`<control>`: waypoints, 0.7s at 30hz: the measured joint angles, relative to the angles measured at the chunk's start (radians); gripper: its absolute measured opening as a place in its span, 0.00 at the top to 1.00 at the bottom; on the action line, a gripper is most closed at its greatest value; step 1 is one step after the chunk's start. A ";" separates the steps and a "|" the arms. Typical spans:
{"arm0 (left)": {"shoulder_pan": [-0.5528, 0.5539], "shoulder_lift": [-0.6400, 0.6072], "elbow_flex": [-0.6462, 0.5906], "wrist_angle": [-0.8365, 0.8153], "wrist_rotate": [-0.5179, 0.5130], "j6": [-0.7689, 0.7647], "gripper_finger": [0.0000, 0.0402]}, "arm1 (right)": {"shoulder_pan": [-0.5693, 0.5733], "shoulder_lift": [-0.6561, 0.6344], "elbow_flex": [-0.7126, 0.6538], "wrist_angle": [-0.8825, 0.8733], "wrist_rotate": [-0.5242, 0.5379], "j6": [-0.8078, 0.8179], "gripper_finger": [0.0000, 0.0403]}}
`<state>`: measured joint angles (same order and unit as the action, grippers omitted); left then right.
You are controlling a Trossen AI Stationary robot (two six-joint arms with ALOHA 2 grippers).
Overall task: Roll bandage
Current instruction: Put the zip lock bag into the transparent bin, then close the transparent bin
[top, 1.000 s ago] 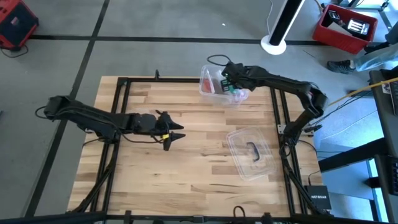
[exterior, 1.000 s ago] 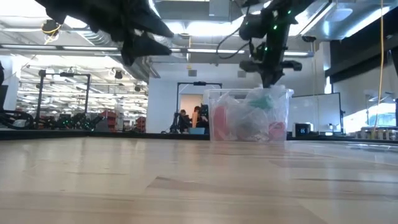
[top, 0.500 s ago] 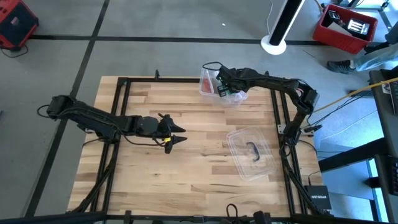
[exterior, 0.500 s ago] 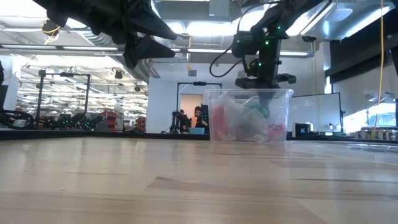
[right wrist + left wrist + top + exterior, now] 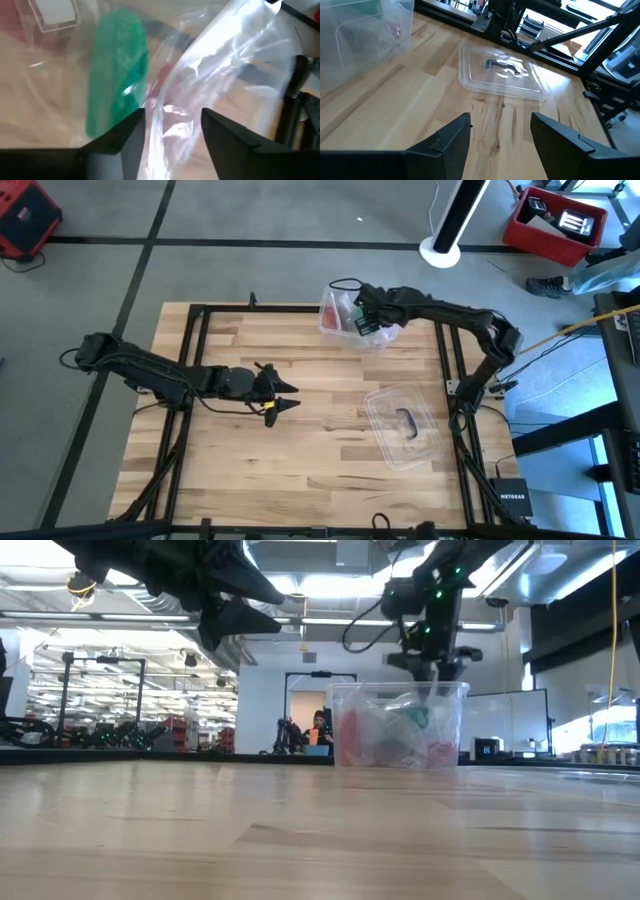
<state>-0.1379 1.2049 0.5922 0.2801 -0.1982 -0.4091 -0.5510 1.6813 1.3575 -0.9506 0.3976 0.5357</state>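
The left gripper (image 5: 283, 393) hung over the wood table (image 5: 300, 470) left of centre in the high view, its jaws apart on nothing, plainly waiting. Past its fingers (image 5: 452, 137) the left wrist view showed a clear lid (image 5: 501, 70) lying flat on the boards, a dark handle at its middle.

At the upper middle of the high view the right gripper (image 5: 362, 315) reached into the clear box (image 5: 332, 315). In its wrist view the jaws stood apart, with crinkled clear wrap between them and nothing clamped. The bandage (image 5: 117, 70) lay just beside one finger (image 5: 122, 140), a teal strip in the upper left of that frame, lying among the wrap inside the box; whether it touched the finger I could not tell.

The bandage looked soft, light and limp, likely to sag and fold when lifted rather than hold its shape. A pinch across its width near one end would probably serve best, clear of the slick wrap, which could slip into the jaws with it. Pinkish contents (image 5: 355, 735) crowded the same box, so a clean grab looked awkward.

The table was pale butcher-block, smooth and bare in the foreground of the low view, with a dark frame (image 5: 190, 330) along its edges. Beyond it lay a lit workshop, a red bin (image 5: 555, 220) at the upper right of the high view and a person (image 5: 320, 730) far behind.
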 joint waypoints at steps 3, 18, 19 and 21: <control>0.000 0.000 0.000 0.000 0.000 -0.002 0.51 | 0.001 -0.045 0.000 -0.028 0.004 -0.018 0.47; 0.000 0.000 0.000 0.001 -0.016 0.003 0.51 | 0.065 -0.317 0.000 -0.119 -0.095 -0.119 0.44; 0.001 0.000 0.000 -0.001 -0.022 0.001 0.51 | 0.097 -0.339 0.000 -0.134 -0.127 -0.127 0.44; 0.002 0.000 0.000 0.001 -0.025 0.008 0.51 | 0.185 -0.379 0.000 -0.159 -0.174 -0.136 0.44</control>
<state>-0.1360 1.2049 0.5922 0.2807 -0.2227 -0.4009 -0.3659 1.3025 1.3577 -1.1093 0.2236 0.3998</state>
